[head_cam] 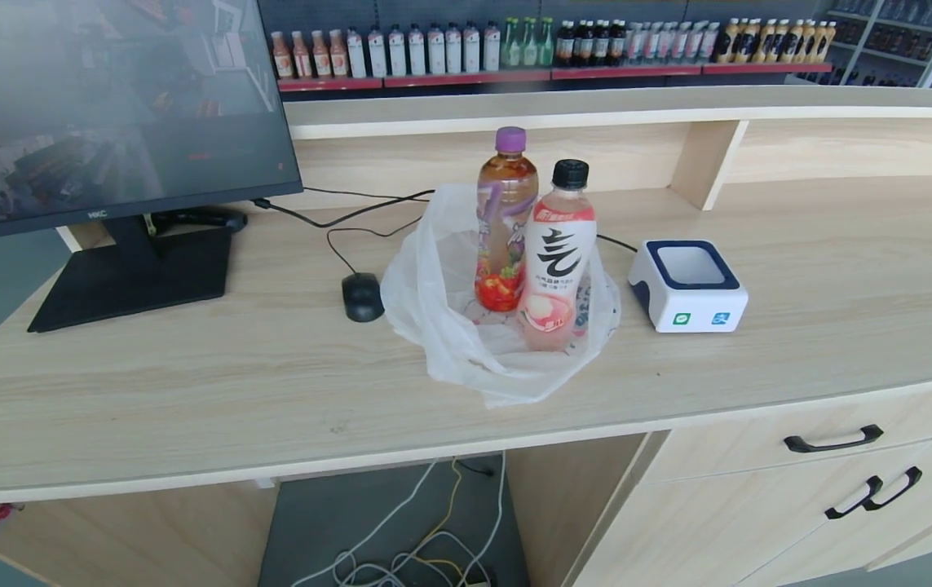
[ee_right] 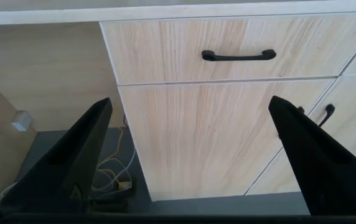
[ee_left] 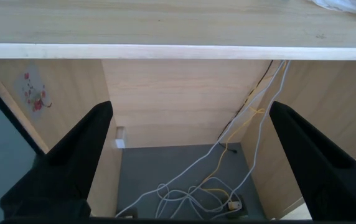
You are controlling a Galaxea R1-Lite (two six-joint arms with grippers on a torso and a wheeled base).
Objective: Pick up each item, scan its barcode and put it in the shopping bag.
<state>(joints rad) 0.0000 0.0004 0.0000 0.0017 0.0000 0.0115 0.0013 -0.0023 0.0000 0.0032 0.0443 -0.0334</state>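
Left end effector [ee_left: 190, 106] and right end effector [ee_right: 190, 99] are held empty and spread apart, below the table [head_cam: 188, 383] edge. Up at 12 o'clock, the shopping bag [head_cam: 441, 318] is seen holding the purple-capped bottle [head_cam: 505, 220] and black-capped bottle [head_cam: 557, 261], both upright; the scanner [head_cam: 687, 285] is set at its 3 o'clock. Stocked shelves [head_cam: 514, 75] are seen behind.

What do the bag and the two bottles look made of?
Shopping bag: thin, translucent whitish plastic film, crumpled and slumped. Purple-capped bottle: clear, glossy plastic probably, amber drink showing through. Black-capped bottle: likely plastic too, wrapped in a printed sleeve.
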